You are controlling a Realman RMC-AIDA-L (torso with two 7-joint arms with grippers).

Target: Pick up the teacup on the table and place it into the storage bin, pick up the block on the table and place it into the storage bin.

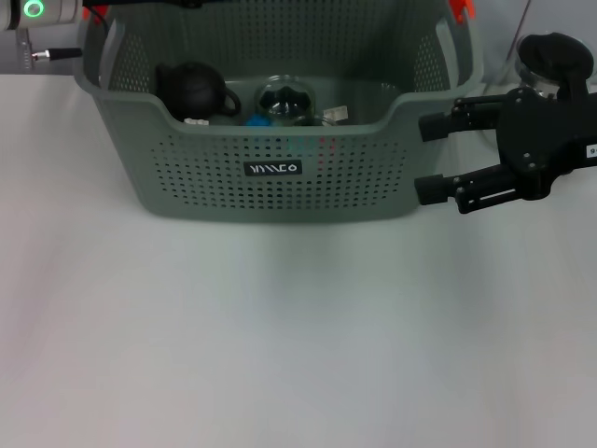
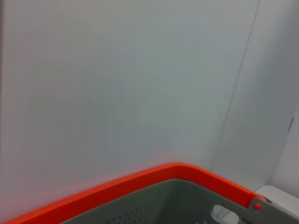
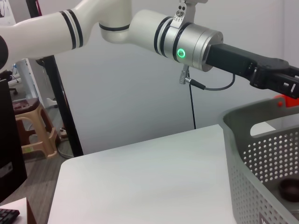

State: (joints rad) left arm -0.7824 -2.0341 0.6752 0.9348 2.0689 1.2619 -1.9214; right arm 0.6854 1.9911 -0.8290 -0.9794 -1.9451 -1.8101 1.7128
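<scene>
The storage bin [image 1: 270, 191], grey-green with perforated sides and a black label, stands at the far middle of the white table. Inside it lies a clear glass teacup [image 1: 286, 101], and a small blue block [image 1: 254, 119] shows just beside the cup. My right gripper [image 1: 427, 157] hovers open outside the bin's right wall, fingers pointing toward it with nothing between them. My left arm [image 1: 34, 9] reaches over the bin's back left corner. Its gripper [image 3: 275, 77] shows above the bin's rim [image 3: 252, 116] in the right wrist view. The left wrist view holds mostly the white wall, with the bin's orange rim and grey side along the bottom.
A black teapot [image 1: 196, 89] sits in the bin's left part, with small white scraps [image 1: 336, 114] on its floor. The white table [image 1: 280, 336] stretches in front of the bin. A wall stands behind, and a stool [image 3: 35, 126] stands off the table's far side.
</scene>
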